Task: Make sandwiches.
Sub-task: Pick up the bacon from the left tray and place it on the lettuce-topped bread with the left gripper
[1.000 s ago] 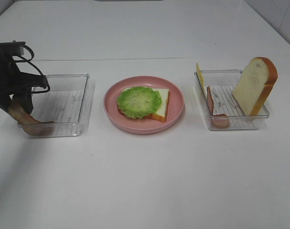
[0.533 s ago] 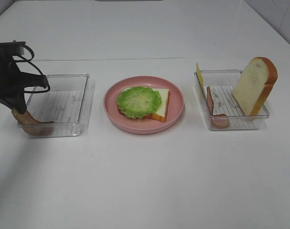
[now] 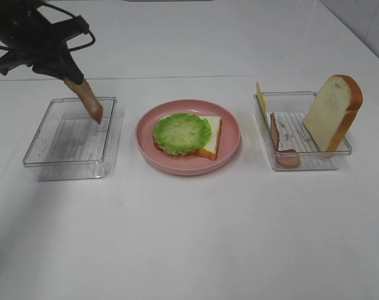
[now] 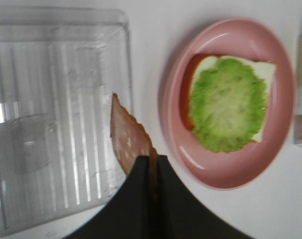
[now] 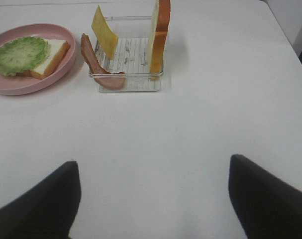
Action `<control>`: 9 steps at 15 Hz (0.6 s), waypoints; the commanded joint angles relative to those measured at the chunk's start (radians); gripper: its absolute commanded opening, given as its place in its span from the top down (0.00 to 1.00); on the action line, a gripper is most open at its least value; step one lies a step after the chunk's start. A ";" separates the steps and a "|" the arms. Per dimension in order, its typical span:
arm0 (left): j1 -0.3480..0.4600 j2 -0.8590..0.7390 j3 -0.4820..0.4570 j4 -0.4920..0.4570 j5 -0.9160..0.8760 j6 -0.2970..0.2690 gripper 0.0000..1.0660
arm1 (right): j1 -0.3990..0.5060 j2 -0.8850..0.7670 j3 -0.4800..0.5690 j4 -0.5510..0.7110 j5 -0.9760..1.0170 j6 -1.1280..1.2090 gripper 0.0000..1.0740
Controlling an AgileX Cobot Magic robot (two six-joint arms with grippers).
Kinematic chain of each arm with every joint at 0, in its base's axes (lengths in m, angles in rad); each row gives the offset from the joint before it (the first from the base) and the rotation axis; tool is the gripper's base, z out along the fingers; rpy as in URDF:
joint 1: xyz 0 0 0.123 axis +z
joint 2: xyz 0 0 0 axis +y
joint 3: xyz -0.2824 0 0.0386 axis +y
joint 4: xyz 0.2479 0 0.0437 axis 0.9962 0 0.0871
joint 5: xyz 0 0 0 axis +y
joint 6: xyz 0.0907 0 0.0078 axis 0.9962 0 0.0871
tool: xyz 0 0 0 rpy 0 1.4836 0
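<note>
My left gripper [image 3: 70, 78] is clamped tight on the top end of a brown meat strip [image 3: 89, 103], held up above the surface [image 3: 189, 237]. The strip hangs at a slant, with its lower end over the side of the left clear tray [image 3: 70, 165] nearest the plate. In my left wrist view the two dark fingers press together on the strip [image 4: 128, 137], with the ribbed tray floor [image 4: 56, 99] beneath it and nothing else lying on that floor. The pink plate [image 3: 189, 170] sits in the middle of the surface and carries a bread slice [image 3: 211, 140] lying flat, with the green lettuce leaf [image 3: 182, 133] covering most of its top. To the right stands the right clear tray [image 3: 308, 164]. A second bread slice [image 3: 333, 112] leans upright against its far right side, a yellow cheese square [image 3: 261, 97] stands on edge at its left wall, and another meat strip [image 3: 275, 134] curves along that wall down to the near corner. My right gripper [image 5: 151, 199] hangs over bare surface, well short of that tray, its fingers spread wide with nothing between them.
</note>
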 commanded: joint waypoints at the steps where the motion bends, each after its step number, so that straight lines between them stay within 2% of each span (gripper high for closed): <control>1: -0.026 0.000 -0.045 -0.092 0.002 0.043 1.00 | -0.006 -0.014 0.003 0.001 -0.011 -0.006 0.28; 6: -0.132 0.051 -0.143 -0.203 -0.051 0.073 1.00 | -0.006 -0.014 0.003 0.001 -0.011 -0.006 0.28; 8: -0.187 0.166 -0.238 -0.269 -0.047 0.073 1.00 | -0.006 -0.014 0.003 0.001 -0.011 -0.006 0.28; 9: -0.193 0.189 -0.253 -0.287 -0.047 0.074 1.00 | -0.006 -0.014 0.003 0.001 -0.011 -0.006 0.28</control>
